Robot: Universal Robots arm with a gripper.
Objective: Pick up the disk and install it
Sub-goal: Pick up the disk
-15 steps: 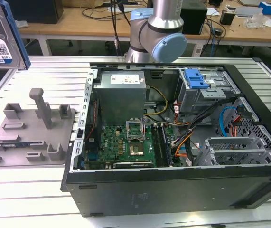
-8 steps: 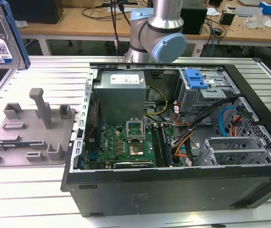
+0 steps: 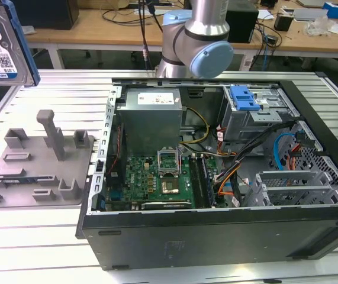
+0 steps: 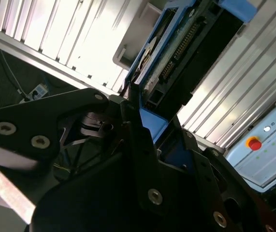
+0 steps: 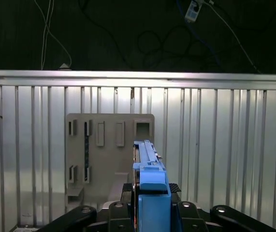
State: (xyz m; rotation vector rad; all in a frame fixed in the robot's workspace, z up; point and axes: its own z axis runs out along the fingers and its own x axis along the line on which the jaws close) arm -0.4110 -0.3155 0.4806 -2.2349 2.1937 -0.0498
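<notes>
The disk hangs in the air at the exterior view's upper left, its white-and-blue label facing the camera inside a blue carrier frame. In the first wrist view the disk stands edge-on above the grey fixture plate, and my gripper is shut on its blue carrier, one black finger on each side. The second wrist view shows the disk from its connector end, with the gripper clamped on the carrier's near edge.
An open computer case lies on the slatted metal table. Inside are a grey power supply box, a motherboard, cables, and a drive cage with a blue latch. The grey fixture plate has upright pegs.
</notes>
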